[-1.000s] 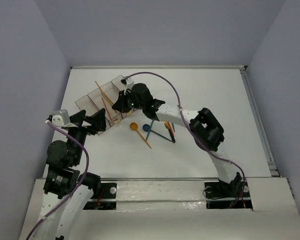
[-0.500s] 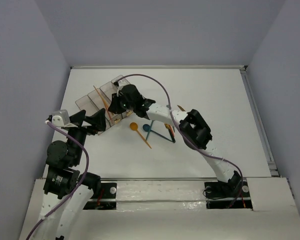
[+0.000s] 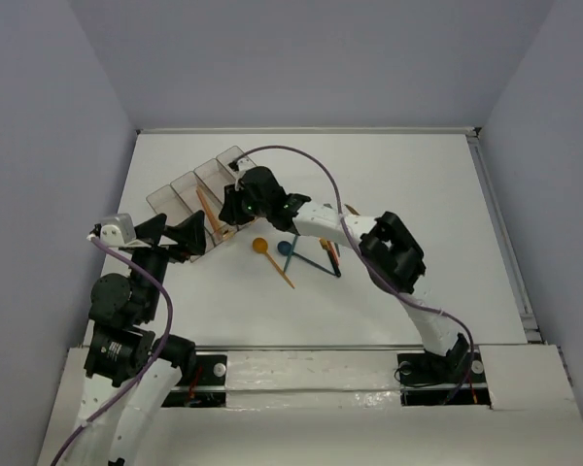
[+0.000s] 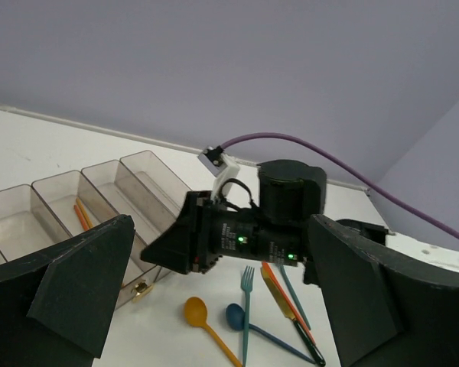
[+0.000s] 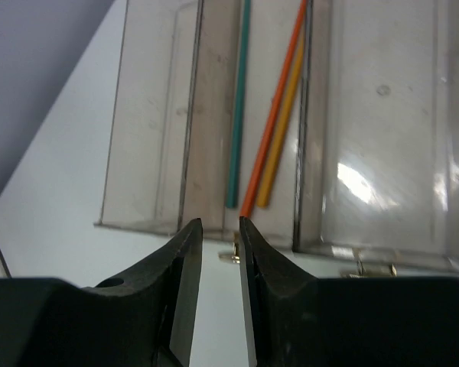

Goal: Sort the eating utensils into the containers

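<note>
The containers (image 3: 189, 189) are four joined smoky clear bins at the table's left. In the right wrist view one bin (image 5: 382, 153) holds a teal utensil (image 5: 237, 115), an orange one (image 5: 274, 122) and a yellow-orange one (image 5: 281, 130). My right gripper (image 3: 231, 206) hovers over the bins' near end, jaws slightly apart and empty (image 5: 220, 223). My left gripper (image 3: 189, 233) is wide open beside the bins' front corner (image 4: 220, 229). On the table lie an orange spoon (image 4: 196, 312), a blue spoon (image 4: 236, 316), a teal fork (image 4: 247, 306) and an orange-and-dark knife (image 4: 287, 310).
The loose utensils form a small pile (image 3: 301, 254) just right of the bins. The right arm (image 3: 389, 248) arches over them. Grey walls edge the table at the back (image 3: 311, 130) and right (image 3: 496, 214).
The orange utensil that stuck up from my right gripper over the bins now lies inside a bin. The right gripper has shifted slightly. The left arm has not moved.
</note>
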Motion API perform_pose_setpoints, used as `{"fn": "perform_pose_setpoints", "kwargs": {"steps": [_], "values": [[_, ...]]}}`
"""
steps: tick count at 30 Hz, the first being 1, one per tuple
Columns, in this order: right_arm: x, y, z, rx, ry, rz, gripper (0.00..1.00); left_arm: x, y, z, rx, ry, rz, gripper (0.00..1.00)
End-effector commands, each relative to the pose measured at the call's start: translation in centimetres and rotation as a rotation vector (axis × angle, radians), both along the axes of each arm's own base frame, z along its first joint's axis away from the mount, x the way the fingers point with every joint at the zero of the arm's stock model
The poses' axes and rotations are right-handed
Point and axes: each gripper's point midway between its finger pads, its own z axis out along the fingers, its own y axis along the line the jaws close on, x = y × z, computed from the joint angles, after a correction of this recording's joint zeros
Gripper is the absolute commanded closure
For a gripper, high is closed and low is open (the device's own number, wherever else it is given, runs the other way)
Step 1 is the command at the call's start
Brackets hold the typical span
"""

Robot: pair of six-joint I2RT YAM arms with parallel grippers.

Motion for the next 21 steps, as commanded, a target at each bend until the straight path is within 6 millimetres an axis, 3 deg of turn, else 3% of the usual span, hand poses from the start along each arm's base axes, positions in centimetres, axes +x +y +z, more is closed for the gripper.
{"fn": "perform_pose_setpoints", "kwargs": {"steps": [1, 2, 3, 4, 5, 6, 7, 9, 10, 13, 16, 21], "values": [[-1.1, -3.7, 8.9, 0.080, -0.152, -0.081, 0.70, -0.3, 0.1, 1.4, -0.011, -0.060, 0.000, 0.01], [-1.7, -4.8, 8.4, 0.061, -0.150, -0.090, 0.70, -0.4, 0.1, 1.4, -0.011, -0.062, -0.003, 0.01], [-3.0, -6.6, 4.9, -0.009, -0.111, -0.090, 0.71, -0.4, 0.1, 1.4, -0.011, -0.062, -0.003, 0.01], [-3.4, -8.0, 6.1, -0.015, -0.130, -0.112, 0.72, -0.4, 0.0, 1.4, -0.011, -0.062, -0.006, 0.01], [-4.2, -9.3, 4.6, -0.063, -0.102, -0.120, 0.72, -0.3, -0.1, 1.4, -0.009, -0.061, -0.009, 0.01], [-5.4, -11.0, 1.8, -0.127, -0.065, -0.121, 0.72, -0.4, -0.1, 1.5, -0.010, -0.066, -0.013, 0.01], [-6.1, -11.9, 2.0, -0.135, -0.059, -0.119, 0.73, -0.4, -0.2, 1.5, -0.009, -0.066, -0.016, 0.01], [-7.6, -12.9, 0.5, -0.172, -0.039, -0.105, 0.72, -0.4, -0.2, 1.5, -0.009, -0.065, -0.016, 0.01], [-8.5, -14.1, -1.4, -0.227, -0.009, -0.096, 0.72, -0.3, -0.2, 1.4, -0.009, -0.063, -0.015, 0.01], [-10.0, -14.4, -3.0, -0.288, -0.002, -0.053, 0.72, -0.3, -0.2, 1.4, -0.008, -0.060, -0.015, 0.01], [-10.2, -14.2, -4.4, -0.345, 0.003, -0.035, 0.75, -0.2, -0.3, 1.2, -0.006, -0.054, -0.016, 0.01], [-9.0, -14.1, -5.7, -0.407, -0.009, -0.080, 0.70, -0.1, -0.3, 1.1, -0.004, -0.050, -0.018, 0.01]]}}
